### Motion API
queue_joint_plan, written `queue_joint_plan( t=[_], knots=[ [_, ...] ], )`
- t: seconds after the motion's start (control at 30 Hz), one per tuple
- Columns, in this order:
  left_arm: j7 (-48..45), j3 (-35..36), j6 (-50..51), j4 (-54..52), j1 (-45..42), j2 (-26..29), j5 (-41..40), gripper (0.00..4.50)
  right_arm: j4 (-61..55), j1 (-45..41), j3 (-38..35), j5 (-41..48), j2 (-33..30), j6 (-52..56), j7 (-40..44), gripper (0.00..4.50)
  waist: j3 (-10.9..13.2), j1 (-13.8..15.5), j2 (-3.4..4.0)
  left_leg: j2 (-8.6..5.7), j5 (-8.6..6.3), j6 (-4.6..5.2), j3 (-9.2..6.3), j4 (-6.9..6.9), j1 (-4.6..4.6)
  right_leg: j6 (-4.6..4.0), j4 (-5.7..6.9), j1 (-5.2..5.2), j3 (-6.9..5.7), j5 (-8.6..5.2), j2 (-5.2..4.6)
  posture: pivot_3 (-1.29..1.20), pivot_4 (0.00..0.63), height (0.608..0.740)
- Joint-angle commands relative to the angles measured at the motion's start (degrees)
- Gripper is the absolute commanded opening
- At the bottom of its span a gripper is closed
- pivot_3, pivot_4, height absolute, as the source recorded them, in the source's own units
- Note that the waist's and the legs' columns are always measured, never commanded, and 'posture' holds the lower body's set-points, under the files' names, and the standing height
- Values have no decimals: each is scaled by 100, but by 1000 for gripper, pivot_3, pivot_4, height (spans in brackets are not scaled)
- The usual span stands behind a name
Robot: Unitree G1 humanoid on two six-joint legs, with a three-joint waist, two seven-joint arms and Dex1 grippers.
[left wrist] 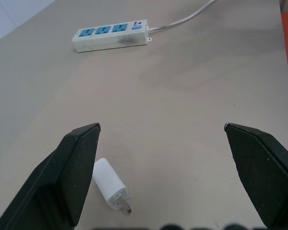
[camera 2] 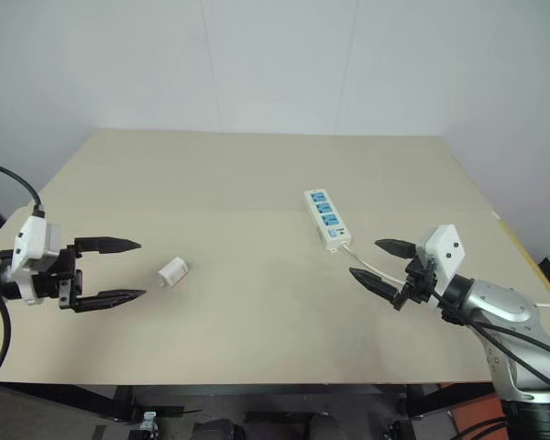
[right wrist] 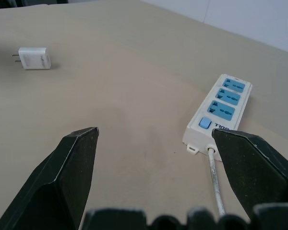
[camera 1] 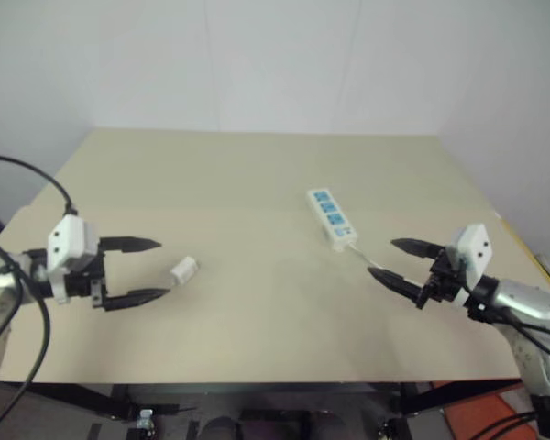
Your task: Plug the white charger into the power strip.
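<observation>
Bare table (camera 1: 257, 183) lies open between my claws. Only the white charger (camera 1: 183, 269) near my left gripper (camera 1: 156, 270) and the power strip (camera 1: 331, 216) with its cable (camera 1: 365, 258) by my right gripper (camera 1: 391, 259) interrupt it.

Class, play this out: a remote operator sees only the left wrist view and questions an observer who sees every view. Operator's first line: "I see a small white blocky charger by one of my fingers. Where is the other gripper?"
Observer: The right gripper hovers open near the cable end of the long flat white power strip with blue sockets.
Operator: Is anything plugged into that strip?
Observer: No; the right wrist view shows all three socket faces free and a blue switch by the cable.
Operator: How does the charger lie?
Observer: The small white blocky charger lies on its side on the beige table, just beyond the left gripper, apart from the strip.
</observation>
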Motion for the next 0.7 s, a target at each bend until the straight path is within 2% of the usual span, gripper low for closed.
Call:
queue_joint_plan(
  t=[0.03, 0.57, 0.7],
  knots=[
    [-34, 22, -106, -9, -122, 23, -31, 4500, -185, -58, -75, 3, 20, -134, -40, 4446, 0, 0, 0, 0, 0, 0, 0, 0, 0, 0, 0, 0, 0, 0, 0, 0, 150, 740],
    [56, -65, -25, -72, -311, -132, -169, 4500, -82, -159, 26, -125, 182, -154, -156, 4446, 0, 0, 0, 0, 0, 0, 0, 0, 0, 2, 0, 0, 0, -1, 1, 0, 150, 740],
    [76, -151, 8, -112, -394, -185, -160, 4500, 500, -635, 479, -847, 628, -520, -735, 4446, 0, -30, 0, -1, 0, 0, 2, 1, 2, 2, 0, 0, 1, -1, 1, 0, 150, 740]
  ],
)
